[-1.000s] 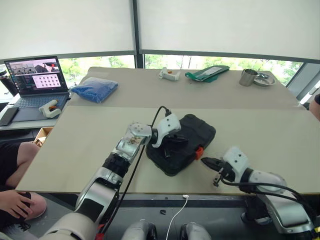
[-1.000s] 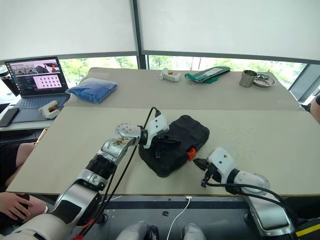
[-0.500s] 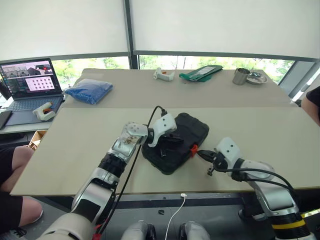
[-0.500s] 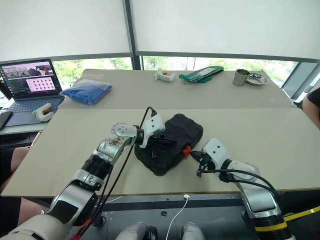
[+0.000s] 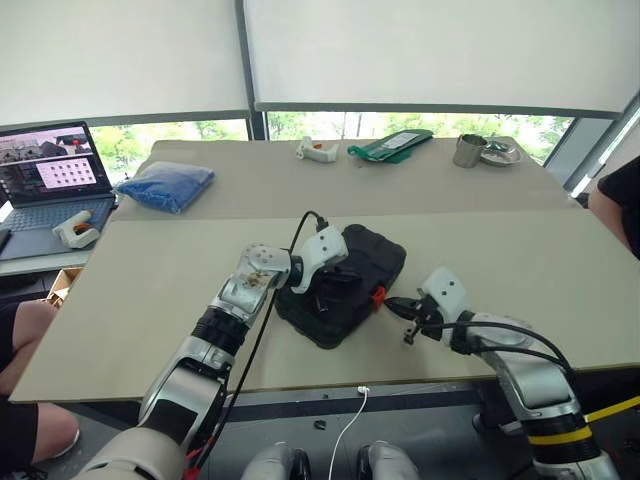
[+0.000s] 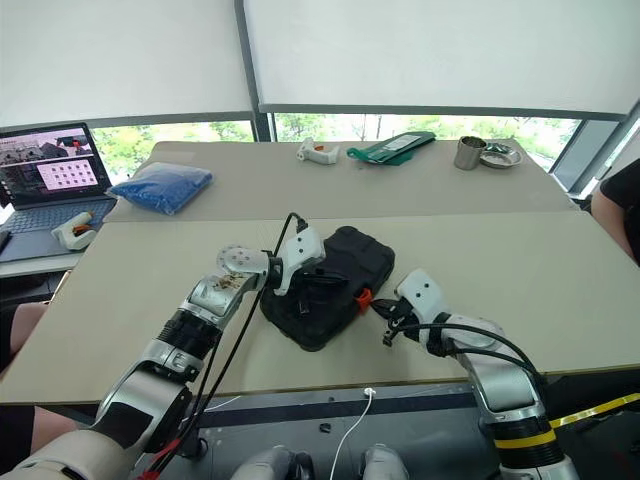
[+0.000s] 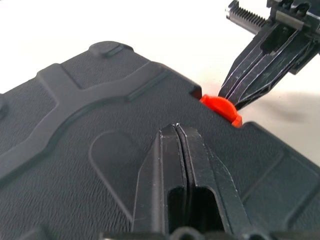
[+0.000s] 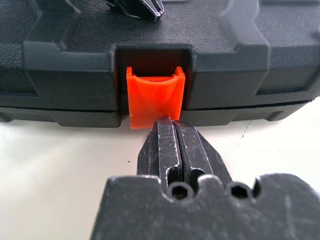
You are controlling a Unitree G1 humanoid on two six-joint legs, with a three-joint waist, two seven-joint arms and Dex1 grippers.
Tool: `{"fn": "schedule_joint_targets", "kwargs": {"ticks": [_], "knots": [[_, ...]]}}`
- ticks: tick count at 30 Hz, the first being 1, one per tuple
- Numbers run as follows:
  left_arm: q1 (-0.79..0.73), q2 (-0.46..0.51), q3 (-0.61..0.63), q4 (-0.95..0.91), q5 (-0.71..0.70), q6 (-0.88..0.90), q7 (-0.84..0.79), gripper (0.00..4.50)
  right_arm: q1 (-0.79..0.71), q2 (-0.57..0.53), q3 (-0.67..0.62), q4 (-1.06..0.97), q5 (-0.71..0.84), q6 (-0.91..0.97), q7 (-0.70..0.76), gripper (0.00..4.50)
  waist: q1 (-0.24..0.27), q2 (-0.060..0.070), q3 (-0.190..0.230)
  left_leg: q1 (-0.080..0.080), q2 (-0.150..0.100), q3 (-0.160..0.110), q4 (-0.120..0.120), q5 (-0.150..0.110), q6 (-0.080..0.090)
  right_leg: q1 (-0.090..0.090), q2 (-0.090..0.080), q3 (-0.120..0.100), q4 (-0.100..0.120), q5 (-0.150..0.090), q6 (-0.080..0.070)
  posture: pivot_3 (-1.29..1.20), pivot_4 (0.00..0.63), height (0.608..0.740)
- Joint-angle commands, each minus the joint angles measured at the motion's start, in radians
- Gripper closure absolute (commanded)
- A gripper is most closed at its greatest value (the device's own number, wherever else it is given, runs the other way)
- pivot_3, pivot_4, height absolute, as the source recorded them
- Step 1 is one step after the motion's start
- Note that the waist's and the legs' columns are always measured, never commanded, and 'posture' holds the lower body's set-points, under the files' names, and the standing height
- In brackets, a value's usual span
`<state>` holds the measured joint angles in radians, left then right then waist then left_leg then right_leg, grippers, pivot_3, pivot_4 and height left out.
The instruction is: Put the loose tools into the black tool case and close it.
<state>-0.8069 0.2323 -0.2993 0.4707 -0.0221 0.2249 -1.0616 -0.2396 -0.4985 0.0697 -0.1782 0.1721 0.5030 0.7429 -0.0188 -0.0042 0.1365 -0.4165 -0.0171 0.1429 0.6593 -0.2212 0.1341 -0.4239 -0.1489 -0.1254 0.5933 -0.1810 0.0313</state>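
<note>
lying shut on the beige surface: black tool case. pressing on its lid: clenched left hand, grasping nothing. touching the orange latch at the case's front edge: clenched right hand, empty.

black tool case on beige table

Both eye views are looking down and forward from the head across the table, sharing the black tool case at centre frame. The left wrist view is hovering close over the case lid, facing the orange latch. The right wrist view is staring at that same latch, nearly touching it.
</note>
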Motion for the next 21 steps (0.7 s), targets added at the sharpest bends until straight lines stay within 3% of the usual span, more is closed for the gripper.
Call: {"fn": "schedule_joint_targets", "kwargs": {"ticks": [1, 15, 21], "knots": [[0.062, -0.005, -0.068, 0.065, 0.043, 0.056, -0.005, 4.43, -0.055, 0.04, 0.04, -0.015, 0.033, 0.029, 0.007, 4.5, -0.001, 0.0, 0.0, 0.001, 0.0, 0.0, 0.0, 0.0, -0.001, 0.0, 0.0, 0.0, 0.0, 0.0, 0.0, 0.0, 0.15, 0.74], [0.068, 0.0, -0.069, 0.069, 0.047, 0.059, -0.002, 4.43, -0.112, 0.076, 0.07, 0.014, 0.049, 0.053, 0.04, 4.5, 0.005, 0.0, 0.0, 0.0, 0.0, 0.0, -0.001, -0.002, -0.003, -0.005, -0.001, 0.0, 0.0, 0.0, 0.0, 0.0, 0.15, 0.74], [0.074, 0.008, -0.068, 0.054, 0.046, 0.066, -0.003, 4.43, -0.065, -0.007, 0.063, -0.057, 0.044, 0.1, 0.068, 4.5, 0.006, 0.0, 0.0, 0.0, 0.0, 0.0, -0.001, -0.002, -0.003, -0.005, -0.001, 0.0, 0.0, 0.0, 0.0, 0.0, 0.15, 0.74]]}}
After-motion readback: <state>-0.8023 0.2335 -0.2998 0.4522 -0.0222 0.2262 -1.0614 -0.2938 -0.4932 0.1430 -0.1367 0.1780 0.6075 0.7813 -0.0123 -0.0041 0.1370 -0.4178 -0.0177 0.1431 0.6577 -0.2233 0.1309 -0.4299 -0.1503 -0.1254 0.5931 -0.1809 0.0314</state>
